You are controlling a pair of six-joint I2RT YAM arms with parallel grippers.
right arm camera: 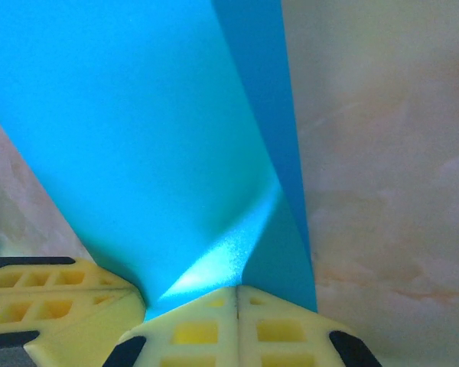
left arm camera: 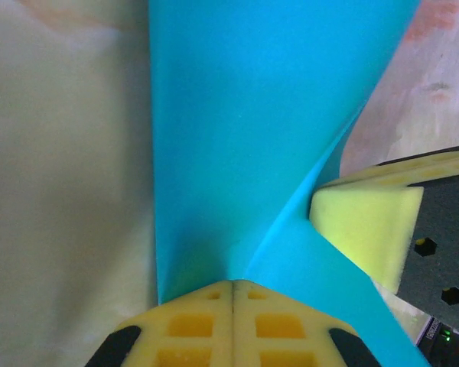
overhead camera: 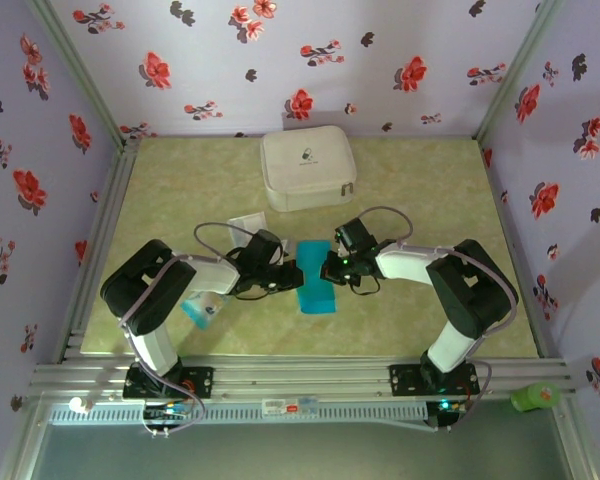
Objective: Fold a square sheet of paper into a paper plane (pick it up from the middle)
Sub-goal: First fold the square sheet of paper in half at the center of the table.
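Top view, left to right. A pale blue-and-white packet point(overhead camera: 201, 308) lies on the table point(overhead camera: 160, 180) beside the left arm, apart from the work. The left gripper point(overhead camera: 280, 277) is closed, its yellow fingertips pressed together on one edge of the square sheet of paper point(overhead camera: 315, 288). The sheet sits mid-table between the two arms and reads from above as a narrow blue band running from far to near. The right gripper point(overhead camera: 329, 268) is likewise closed, pinching the opposite edge of the same sheet. In both wrist views the blue paper rises from the clamped fingertips with a soft diagonal buckle, not a sharp crease.

Progress, as a judgement: the pickup at the middle appears done and a first lengthwise fold is being formed. No pointed nose, angled corner folds or wings are visible, so most of the folding remains.
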